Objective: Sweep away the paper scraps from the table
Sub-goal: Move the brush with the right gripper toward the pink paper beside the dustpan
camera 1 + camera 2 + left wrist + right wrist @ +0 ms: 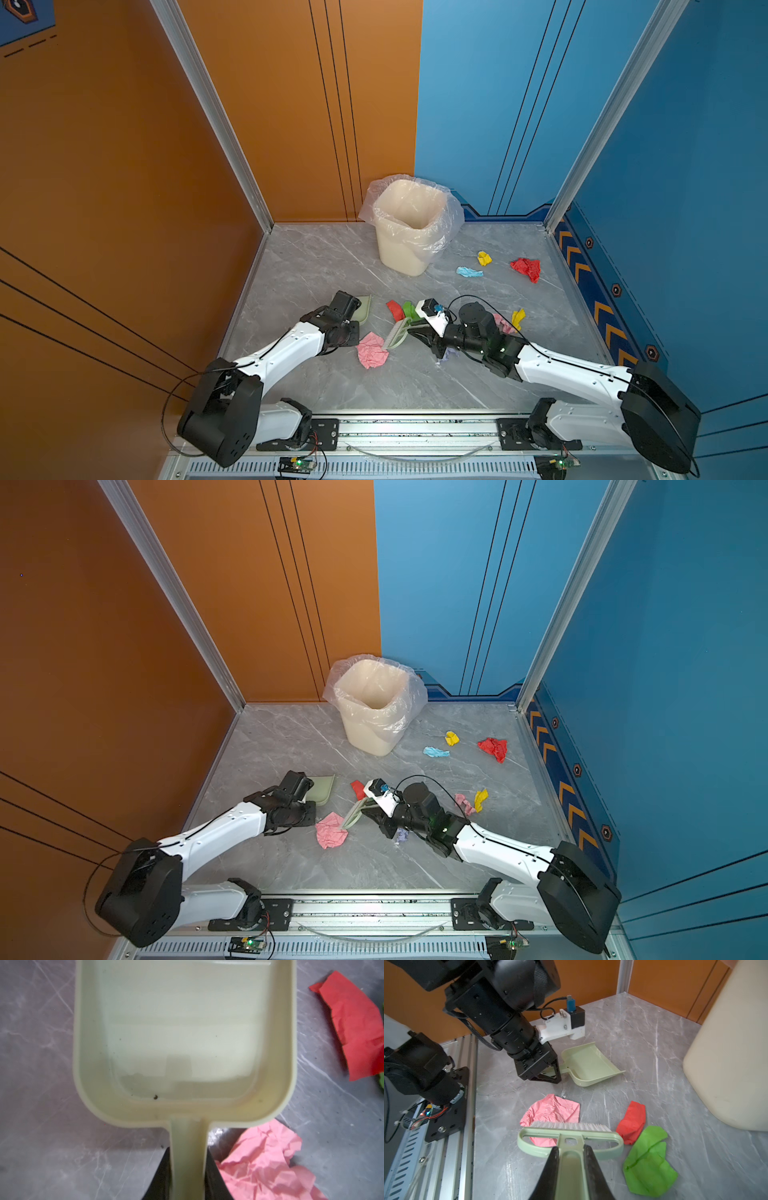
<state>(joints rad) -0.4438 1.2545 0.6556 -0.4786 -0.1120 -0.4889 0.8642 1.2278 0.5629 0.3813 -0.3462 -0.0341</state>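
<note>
My left gripper (188,1153) is shut on the handle of the pale green dustpan (182,1032), which lies empty on the table (316,266). My right gripper (570,1150) is shut on the handle of the green brush (571,1138). Its white bristles are in the air near a large pink paper scrap (552,1110) that lies between brush and dustpan (362,309). Beside the brush head lie a red scrap (632,1122) and a green scrap (649,1161). Farther right lie light blue (469,272), yellow (484,258), red (527,268), yellow (518,319) and small pink (503,324) scraps. A lilac scrap (449,355) shows under the right arm.
A cream bin (409,232) with a clear plastic liner stands at the back of the table, near the centre. Orange and blue walls with aluminium rails close in three sides. The arm bases sit on the front rail (415,428).
</note>
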